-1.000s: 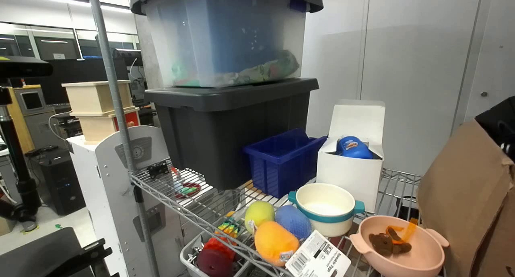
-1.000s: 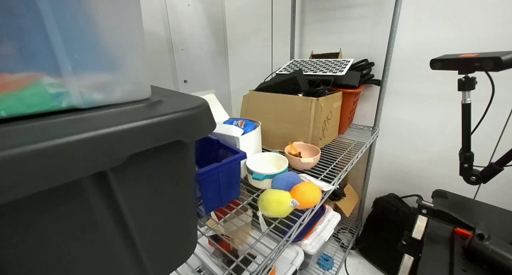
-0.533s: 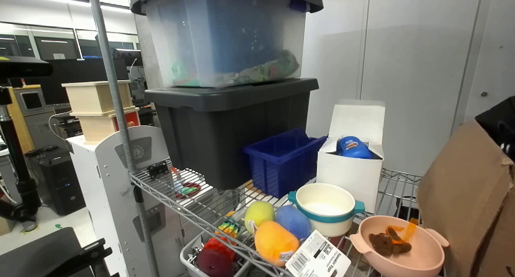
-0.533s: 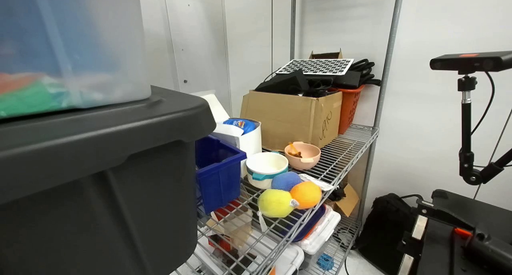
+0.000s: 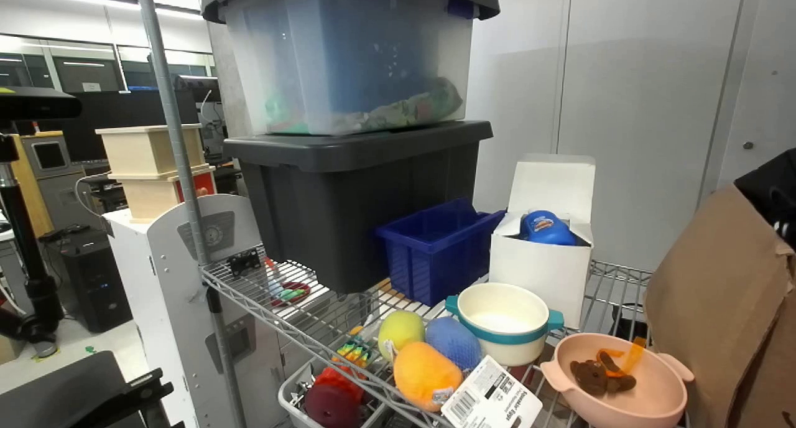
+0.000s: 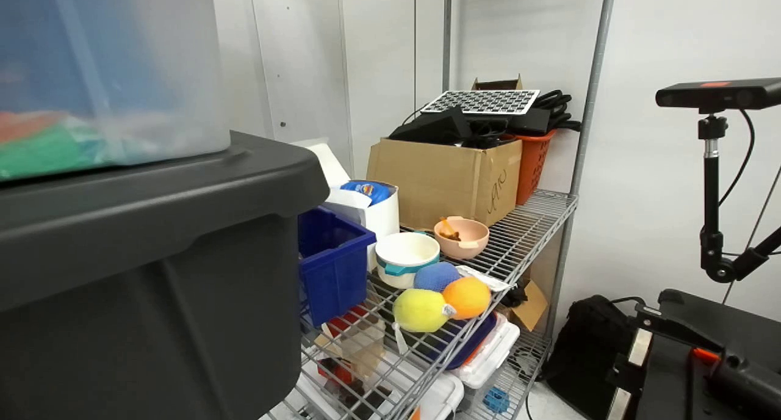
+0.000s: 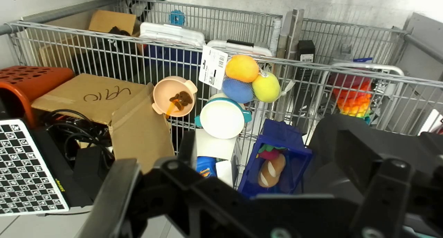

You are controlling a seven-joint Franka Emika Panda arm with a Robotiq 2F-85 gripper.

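Fingers [image 7: 356, 158] spread wide, nothing gripped yet; toy bread [image 7: 271, 171] already inside the blue bin [image 7: 285, 143], below right of centre in the wrist view, cream pot [image 7: 222, 120] at mid-frame standing empty near it.

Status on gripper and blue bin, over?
Gripper open, nothing held. Blue bin upright, bread-shaped toy inside. Possible obstructions: black tote, white box on either side.

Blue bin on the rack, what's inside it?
In the wrist view, the blue bin holds what looks like a loaf, plus a red thing with a green top. Whatever lies beneath them is covered, and the gripper blocks one end.
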